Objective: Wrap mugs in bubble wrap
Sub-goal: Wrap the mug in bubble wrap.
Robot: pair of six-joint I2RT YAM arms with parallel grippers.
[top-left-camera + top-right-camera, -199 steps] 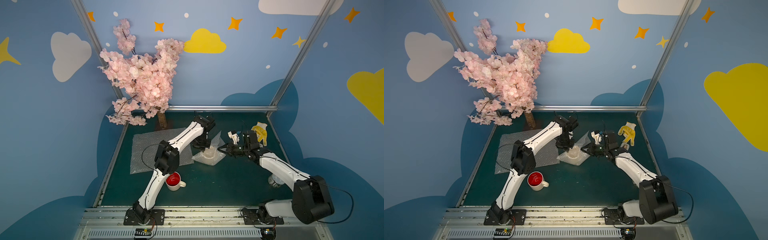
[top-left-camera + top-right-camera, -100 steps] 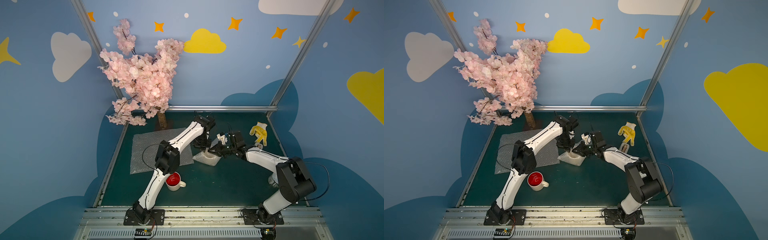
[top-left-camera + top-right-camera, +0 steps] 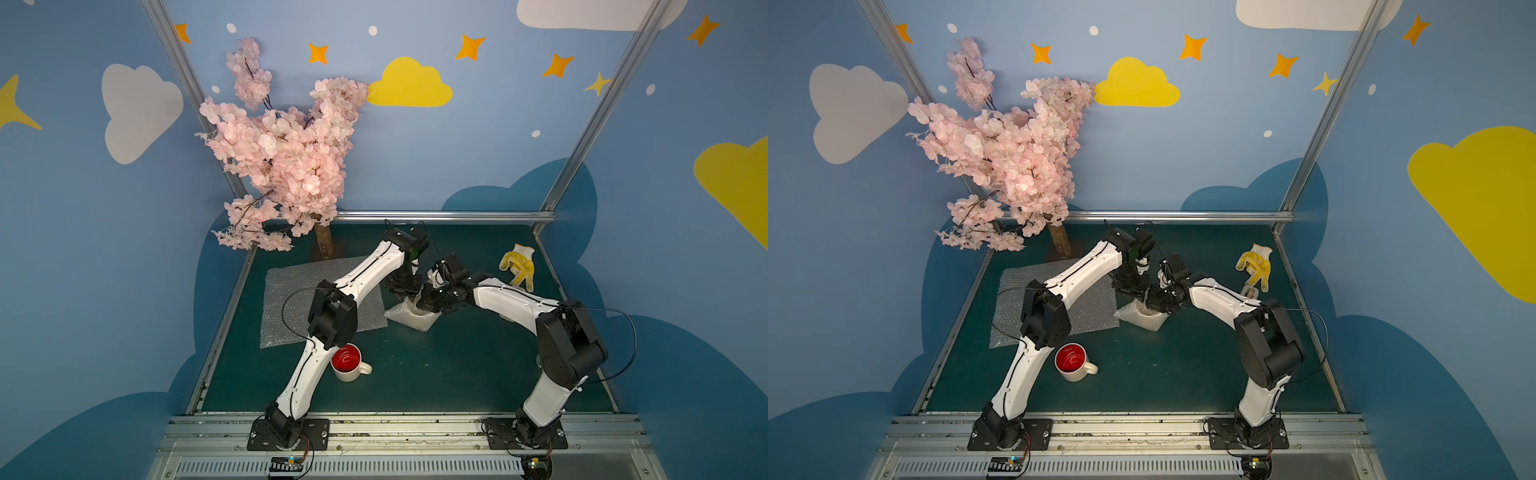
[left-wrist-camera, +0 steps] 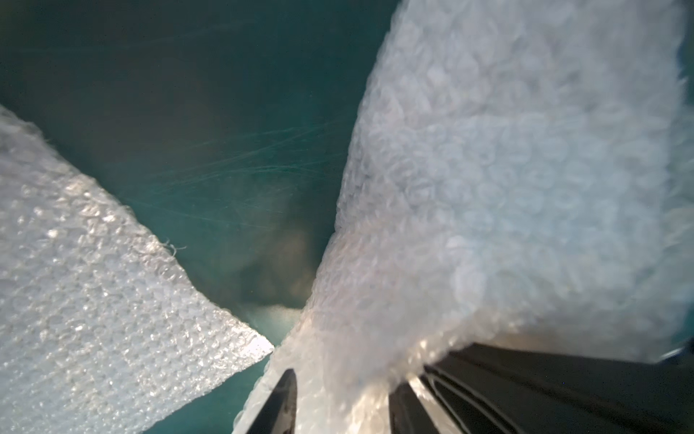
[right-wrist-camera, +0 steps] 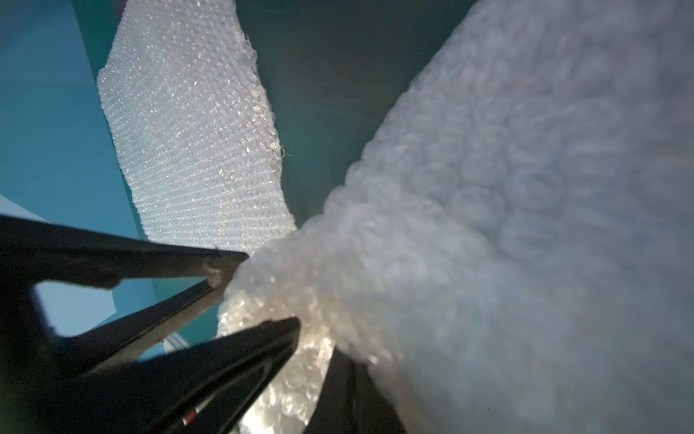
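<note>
Our left gripper [image 4: 340,398] has just let go: its jaws, pinched tight a moment ago, now stand parted around a fold of the bubble wrap bundle [image 3: 411,318]. Our right gripper [image 5: 311,338] stays clenched on the same bundle, having swung in from the right to meet it at mid-table. We judge the first mug sits inside, though the film hides it. To the left lies the flat second sheet [image 3: 291,307]; nearer, the red-lined mug [image 3: 348,362] stands unwrapped. The hand-over suggests one wrap nearly closed, one to go.
</note>
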